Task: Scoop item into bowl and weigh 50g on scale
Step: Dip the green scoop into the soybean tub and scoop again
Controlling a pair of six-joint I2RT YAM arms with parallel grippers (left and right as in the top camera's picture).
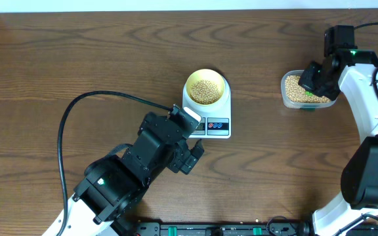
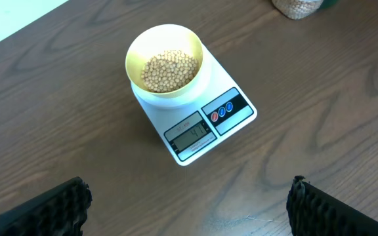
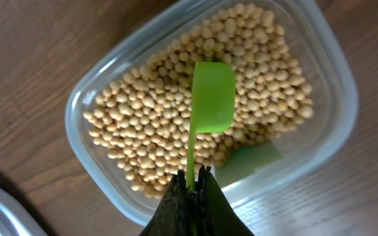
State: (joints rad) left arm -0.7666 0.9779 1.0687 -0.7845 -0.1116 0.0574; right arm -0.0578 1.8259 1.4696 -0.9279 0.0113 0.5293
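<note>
Scale: the white kitchen scale point(image 2: 155, 117) lies flat on the wood-grain table point(image 1: 77, 59), near its middle, with the display and button edge turned toward the left arm.
Display: the grey display point(image 2: 190, 135) shows dark digits, too blurred to read for sure; three small buttons sit just beside it.
Bowl: the pale yellow bowl point(image 2: 134, 47) stands upright on the far part of the scale, away from the display.
Beans: a low heap of tan-yellow beans point(image 2: 169, 71) lies in the bottom of the bowl; many more fill the clear plastic tub point(image 3: 77, 131).
Tub: it rests on the table well to the right of the scale, apart from it; a green patch shows at its near wall, and I cannot tell what that is.
Left gripper: the left gripper point(image 2: 188, 190) hangs above bare table just in front of the scale's display edge, its two black fingers spread wide at the lower corners of the wrist view, with nothing between them.
Right gripper: the right gripper point(image 3: 192, 191) is over the tub, fingers pressed together on the thin handle of the green scoop point(image 3: 212, 98).
Scoop: the handle runs straight out from the fingertips, and the cup sits over the beans near the middle of the tub; whether it touches them cannot be told.
Cable: a black cable point(image 1: 64, 124) loops across the table beside the left arm.
</note>
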